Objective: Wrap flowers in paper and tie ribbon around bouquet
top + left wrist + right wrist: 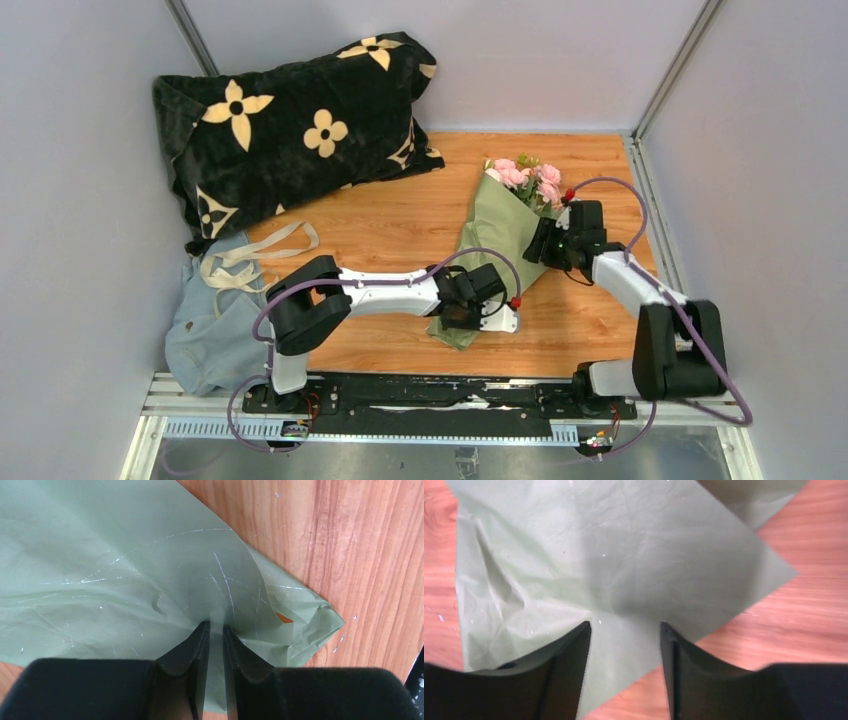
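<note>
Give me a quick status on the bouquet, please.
Right gripper open over paper. Left gripper narrow at paper, grip unclear. Ribbon aside, unused. Nothing blocking.

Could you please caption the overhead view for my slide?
A paper-wrapped bouquet of pink flowers lies on the wooden table, left arm and right arm at it.

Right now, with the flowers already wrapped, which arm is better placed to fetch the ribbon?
Left. The ribbon lies on the blue-grey cloth beside the left arm, near its base. The right gripper, jaws open, sits across the bouquet, on the side away from the ribbon.
</note>
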You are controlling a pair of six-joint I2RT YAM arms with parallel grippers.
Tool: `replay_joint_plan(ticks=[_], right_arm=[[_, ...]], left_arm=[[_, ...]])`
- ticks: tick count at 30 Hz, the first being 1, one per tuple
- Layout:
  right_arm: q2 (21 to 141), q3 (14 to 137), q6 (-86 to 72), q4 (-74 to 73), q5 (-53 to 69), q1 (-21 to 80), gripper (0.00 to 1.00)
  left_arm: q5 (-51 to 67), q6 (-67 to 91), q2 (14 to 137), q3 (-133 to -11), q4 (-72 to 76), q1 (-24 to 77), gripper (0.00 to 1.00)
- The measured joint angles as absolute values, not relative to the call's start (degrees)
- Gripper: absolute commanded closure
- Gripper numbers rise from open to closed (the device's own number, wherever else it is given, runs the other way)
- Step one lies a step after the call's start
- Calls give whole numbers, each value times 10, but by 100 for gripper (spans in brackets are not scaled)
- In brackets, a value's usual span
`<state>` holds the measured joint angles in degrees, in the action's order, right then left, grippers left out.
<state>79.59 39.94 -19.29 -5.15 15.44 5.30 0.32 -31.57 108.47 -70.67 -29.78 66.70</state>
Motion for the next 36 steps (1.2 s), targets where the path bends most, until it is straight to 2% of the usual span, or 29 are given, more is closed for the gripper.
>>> replay_joint_plan(ticks=[3, 7, 11, 16, 18, 20, 23, 26, 30, 35, 36], right_arm=[[717, 389, -205, -86, 125, 51, 27], [662, 352, -239, -99, 118, 45, 27], [691, 305, -287, -85, 131, 40, 27], [759, 298, -342, 27, 180, 34, 33], [797, 305, -358, 79, 206, 34, 38], [826, 306, -373, 127, 228, 34, 51], [859, 300, -390, 181, 249, 33, 72], [881, 291, -403, 220, 260, 32, 98], [887, 280, -410, 240, 268, 28, 100], [881, 277, -397, 231, 279, 17, 100], [878, 277, -391, 225, 281, 15, 100]], left_arm=[[-5, -316, 1085, -707, -297, 670, 76], [-7, -316, 1085, -707, -297, 672, 76], [-9, -316, 1085, -707, -297, 673, 76], [-9, -316, 1085, -707, -296, 673, 75], [-10, -316, 1086, -707, -296, 673, 75], [-10, -316, 1086, -707, -295, 673, 75], [-10, -317, 1086, -707, -295, 673, 75], [-10, -320, 1086, -707, -295, 674, 73], [-4, -325, 1086, -710, -300, 674, 66], [100, -323, 1081, -756, -402, 653, 39], [125, -317, 1070, -776, -434, 632, 36]])
